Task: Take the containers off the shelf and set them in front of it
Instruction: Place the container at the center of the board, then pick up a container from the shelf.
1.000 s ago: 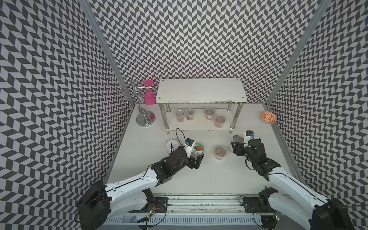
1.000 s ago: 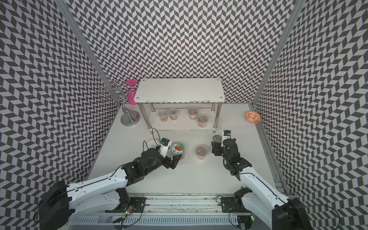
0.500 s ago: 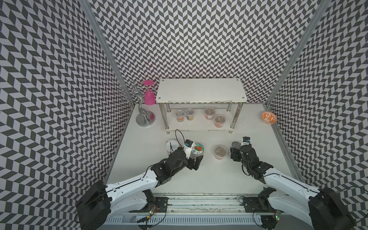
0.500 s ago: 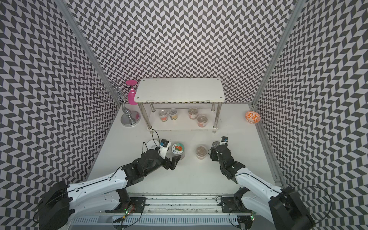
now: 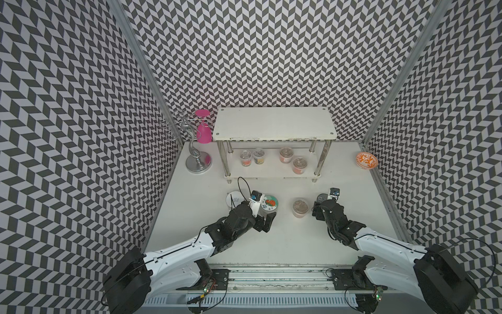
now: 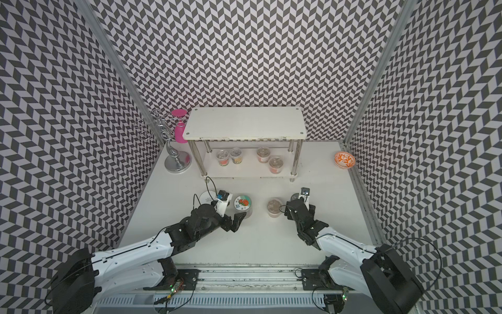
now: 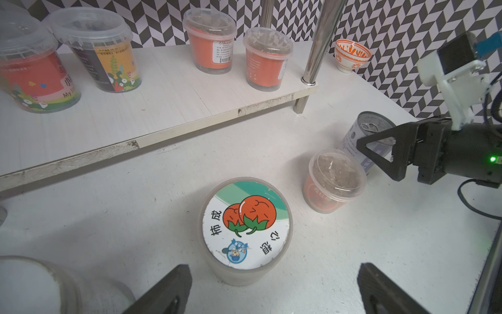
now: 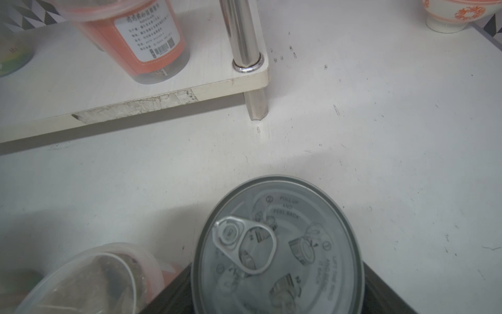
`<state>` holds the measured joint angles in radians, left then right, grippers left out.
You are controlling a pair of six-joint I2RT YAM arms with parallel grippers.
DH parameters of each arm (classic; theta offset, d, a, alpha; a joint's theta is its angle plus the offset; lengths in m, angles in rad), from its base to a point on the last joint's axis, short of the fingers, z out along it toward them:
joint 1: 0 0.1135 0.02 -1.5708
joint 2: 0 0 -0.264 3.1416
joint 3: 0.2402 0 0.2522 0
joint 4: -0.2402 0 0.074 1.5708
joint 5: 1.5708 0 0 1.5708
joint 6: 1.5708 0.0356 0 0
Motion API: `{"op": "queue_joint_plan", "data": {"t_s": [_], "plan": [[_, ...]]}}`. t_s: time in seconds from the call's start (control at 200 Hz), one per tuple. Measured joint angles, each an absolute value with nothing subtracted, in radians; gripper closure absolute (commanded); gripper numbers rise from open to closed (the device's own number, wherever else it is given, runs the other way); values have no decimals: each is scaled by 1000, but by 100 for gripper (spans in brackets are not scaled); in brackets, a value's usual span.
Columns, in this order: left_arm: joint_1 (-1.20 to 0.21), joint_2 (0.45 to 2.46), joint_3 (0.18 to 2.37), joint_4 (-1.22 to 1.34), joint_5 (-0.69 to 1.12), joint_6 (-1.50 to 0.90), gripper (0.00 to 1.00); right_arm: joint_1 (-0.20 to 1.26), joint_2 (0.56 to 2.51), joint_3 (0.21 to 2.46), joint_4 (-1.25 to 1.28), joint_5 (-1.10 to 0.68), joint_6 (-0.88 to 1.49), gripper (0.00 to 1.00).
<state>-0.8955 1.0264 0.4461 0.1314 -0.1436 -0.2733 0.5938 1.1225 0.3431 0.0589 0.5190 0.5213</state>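
**Q:** Which parts are hidden or cut off?
**A:** The white-lidded jar [image 7: 27,285] runs off the edge of the left wrist view, so only part of its lid shows. The right gripper [image 8: 277,296] straddles the tin can [image 8: 277,239]. Its fingers leave the frame, so it cannot be told whether they press the can. The left gripper [image 7: 275,268] is spread wide and holds nothing, near the persimmon jar [image 7: 245,225] but not touching it.

**Q:** Where do the containers stand?
**A:** Both jars, the can and one clear cup [image 7: 335,176] stand on the table [image 5: 298,239] in front of the shelf [image 5: 274,122]. Four more cups [image 5: 299,165] stand on its lower tier.

**Q:** What writing is legible?
**A:** The can lid reads "PULL UP AND PEEL BACK". The persimmon lid shows 柿成 beside two drawn orange fruits. The leftmost shelf cup [image 7: 32,70] reads "My li" and is then cut off. An orange-labelled cup [image 7: 210,43] bears a barcode, but its small print is too fine to read
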Motion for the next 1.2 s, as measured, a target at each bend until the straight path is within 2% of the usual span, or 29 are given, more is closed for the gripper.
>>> {"op": "queue_joint_plan", "data": {"t_s": [0.33,0.591,0.786,1.046,1.197], "plan": [[-883,1026,446,134,-132,-266,0,605,1093,344,19,529,538,13],[-862,1015,447,127,-114,-258,0,647,1039,401,-59,543,539,6],[-795,953,485,67,-86,-242,0,672,934,485,-165,572,522,2],[-661,951,583,27,-31,-202,0,672,743,540,-200,590,337,3],[-582,994,625,26,-22,-191,0,672,683,533,-132,471,169,1]]}}
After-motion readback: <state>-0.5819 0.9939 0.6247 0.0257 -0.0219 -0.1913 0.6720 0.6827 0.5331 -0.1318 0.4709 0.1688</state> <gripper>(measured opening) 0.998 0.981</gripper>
